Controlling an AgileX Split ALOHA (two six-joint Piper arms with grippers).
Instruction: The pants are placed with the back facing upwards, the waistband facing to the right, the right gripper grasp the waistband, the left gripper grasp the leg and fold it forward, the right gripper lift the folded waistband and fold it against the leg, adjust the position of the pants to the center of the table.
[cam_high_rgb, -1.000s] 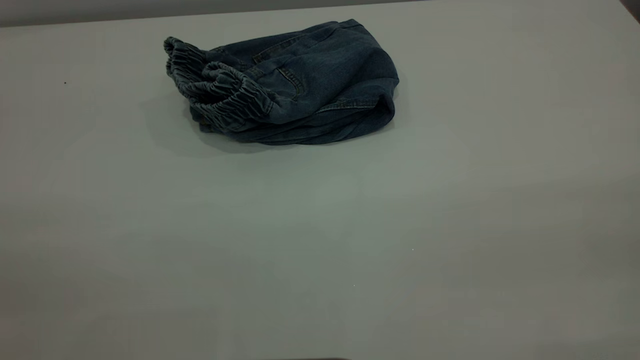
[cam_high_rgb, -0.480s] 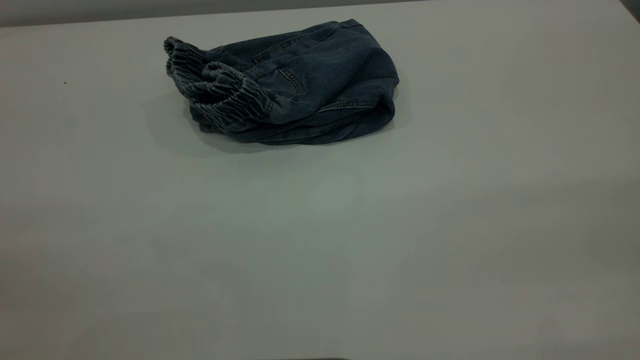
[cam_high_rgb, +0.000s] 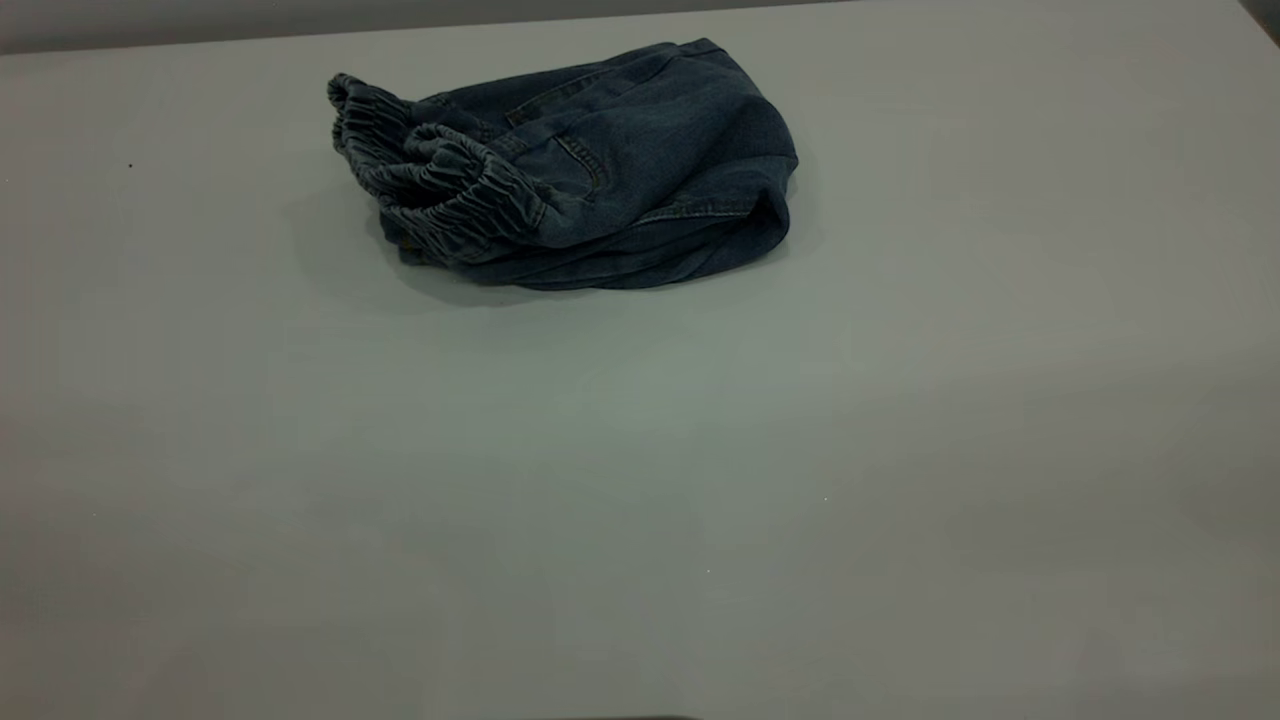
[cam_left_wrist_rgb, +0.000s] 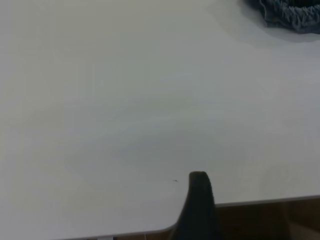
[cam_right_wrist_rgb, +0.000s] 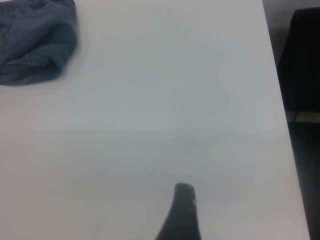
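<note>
The pants (cam_high_rgb: 590, 170) lie as a folded dark blue denim bundle at the far middle-left of the white table (cam_high_rgb: 640, 470). Their gathered elastic waistband (cam_high_rgb: 440, 190) points to the left, and a back pocket (cam_high_rgb: 575, 160) faces up. The printed leg is hidden in the fold. Neither gripper appears in the exterior view. In the left wrist view a dark part of my left gripper (cam_left_wrist_rgb: 197, 210) hangs over the table's edge, far from the waistband (cam_left_wrist_rgb: 295, 12). My right gripper (cam_right_wrist_rgb: 182, 215) hovers over bare table, well away from the pants (cam_right_wrist_rgb: 35, 42).
The table's edge (cam_left_wrist_rgb: 260, 202) runs close by the left gripper, with brown floor beyond it. In the right wrist view the table's side edge (cam_right_wrist_rgb: 280, 100) borders a dark object (cam_right_wrist_rgb: 305, 60) off the table. Wide bare tabletop lies between both grippers and the bundle.
The pants have not moved. Only the soft shadows on the near part of the table have shifted slightly.
</note>
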